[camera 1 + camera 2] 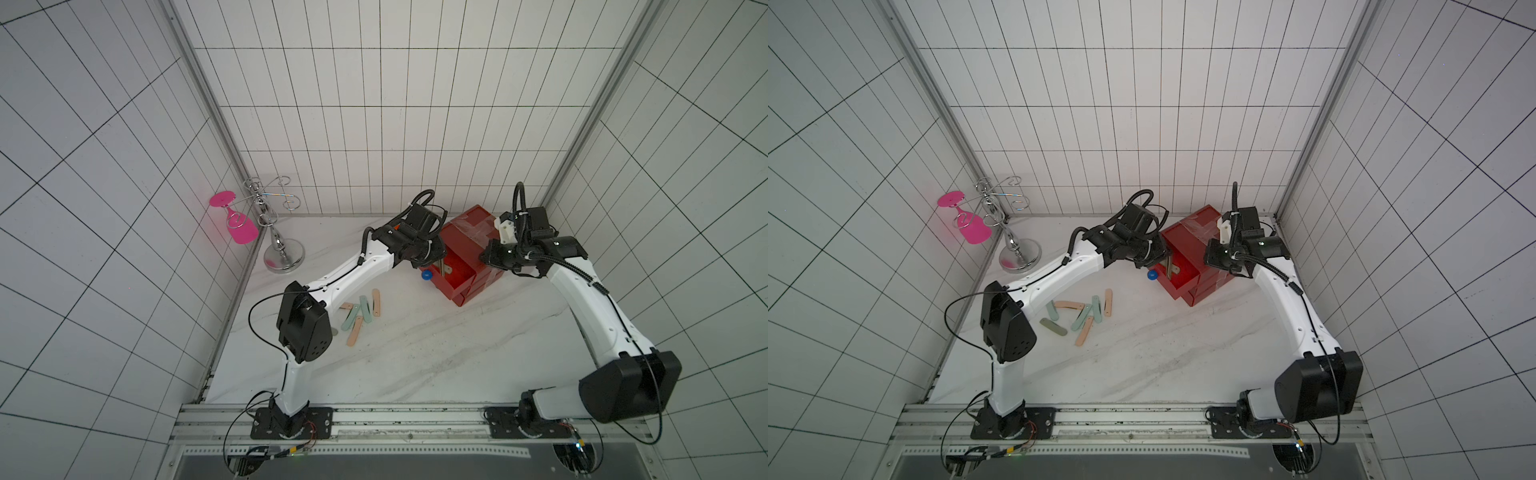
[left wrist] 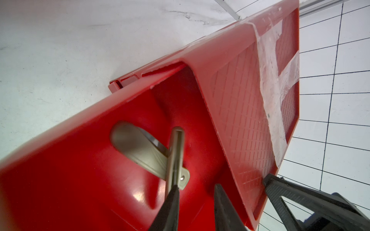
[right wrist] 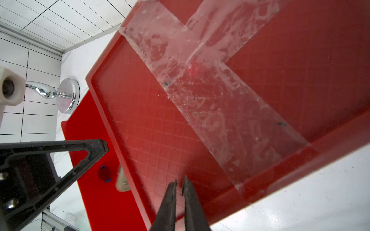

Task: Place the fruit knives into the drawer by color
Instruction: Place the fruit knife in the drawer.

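Note:
The red drawer chest (image 1: 469, 237) (image 1: 1187, 241) stands at the back right, its top drawer (image 2: 100, 160) pulled out by its blue knob (image 1: 426, 274). My left gripper (image 2: 196, 187) hangs open inside that drawer. An olive-grey fruit knife (image 2: 176, 156) stands on edge against one finger only. It crosses a second olive-grey knife (image 2: 138, 146) lying on the drawer floor. My right gripper (image 3: 180, 183) is shut and empty over the chest's taped top (image 3: 200, 90). Several peach-pink and mint-green knives (image 1: 1084, 331) (image 1: 1096, 308) and one olive-grey knife (image 1: 1053, 326) lie loose on the table.
A chrome glass rack (image 1: 274, 232) holding a pink glass (image 1: 239, 226) stands in the back left corner. Tiled walls close in the marble table (image 1: 415, 353) on three sides. My left arm's elbow (image 1: 303, 324) hangs over part of the knife pile.

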`<state>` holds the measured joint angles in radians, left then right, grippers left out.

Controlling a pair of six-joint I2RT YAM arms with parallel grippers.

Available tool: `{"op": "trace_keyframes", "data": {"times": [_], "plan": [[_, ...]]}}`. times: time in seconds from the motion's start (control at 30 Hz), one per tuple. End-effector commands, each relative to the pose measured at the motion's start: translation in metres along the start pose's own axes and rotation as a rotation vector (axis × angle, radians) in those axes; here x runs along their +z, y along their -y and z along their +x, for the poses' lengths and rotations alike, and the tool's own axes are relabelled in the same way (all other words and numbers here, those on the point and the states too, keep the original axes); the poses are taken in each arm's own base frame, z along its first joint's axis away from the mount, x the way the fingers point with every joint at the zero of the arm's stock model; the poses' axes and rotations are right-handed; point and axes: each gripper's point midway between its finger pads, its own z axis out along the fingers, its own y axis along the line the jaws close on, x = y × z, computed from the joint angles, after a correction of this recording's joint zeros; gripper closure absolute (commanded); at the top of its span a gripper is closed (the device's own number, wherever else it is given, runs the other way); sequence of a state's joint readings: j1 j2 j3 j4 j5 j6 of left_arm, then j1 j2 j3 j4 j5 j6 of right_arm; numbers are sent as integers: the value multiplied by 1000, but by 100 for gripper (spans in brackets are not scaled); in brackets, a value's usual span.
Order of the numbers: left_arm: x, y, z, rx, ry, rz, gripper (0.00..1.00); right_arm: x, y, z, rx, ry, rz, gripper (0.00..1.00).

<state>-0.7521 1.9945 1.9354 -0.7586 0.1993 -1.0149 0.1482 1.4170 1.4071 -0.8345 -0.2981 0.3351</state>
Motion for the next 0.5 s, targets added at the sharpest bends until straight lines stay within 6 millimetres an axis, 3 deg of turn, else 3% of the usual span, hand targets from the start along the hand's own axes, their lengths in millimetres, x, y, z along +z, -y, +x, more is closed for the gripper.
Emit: {"op": "trace_keyframes", "data": {"times": [0.0, 0.2, 0.37, 0.47], "plan": [[8, -16, 4, -13, -4, -61, 67, 15, 35, 65, 69, -258, 121, 87], [-10, 4, -7, 15, 33, -28, 67, 15, 35, 64, 69, -256, 120, 87], [-54, 30, -24, 77, 122, -2, 67, 15, 35, 64, 70, -256, 120, 87], [-84, 35, -33, 119, 185, -17, 67, 15, 35, 63, 68, -254, 120, 87]]}}
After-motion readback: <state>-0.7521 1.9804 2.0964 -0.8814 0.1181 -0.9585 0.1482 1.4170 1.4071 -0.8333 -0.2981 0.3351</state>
